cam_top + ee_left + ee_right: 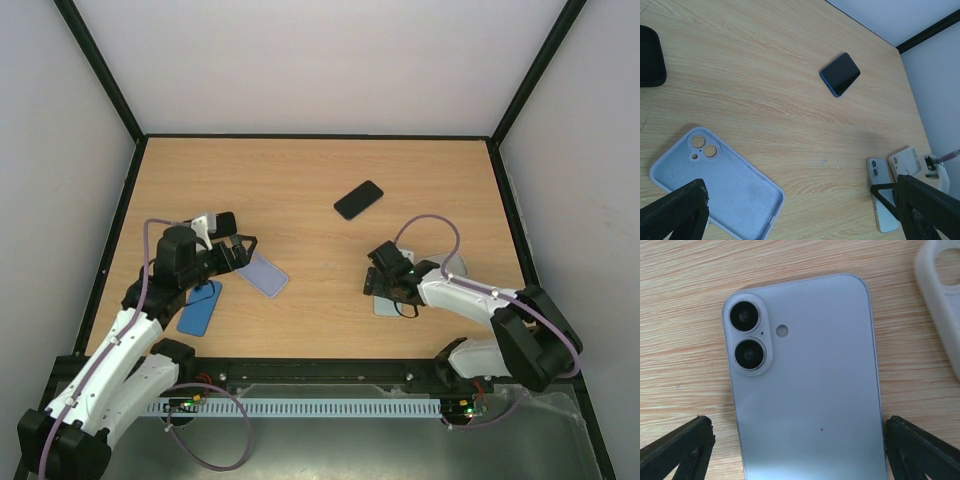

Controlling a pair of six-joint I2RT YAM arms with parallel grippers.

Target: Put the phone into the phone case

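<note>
No legible text, brand or number, phone (805, 390), phone case (715, 185)

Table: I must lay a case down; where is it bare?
Free: far strip behind the black phone; middle between lilac case and right tool. Crowded: near left by the blue item, near right by the silver phone.
</note>
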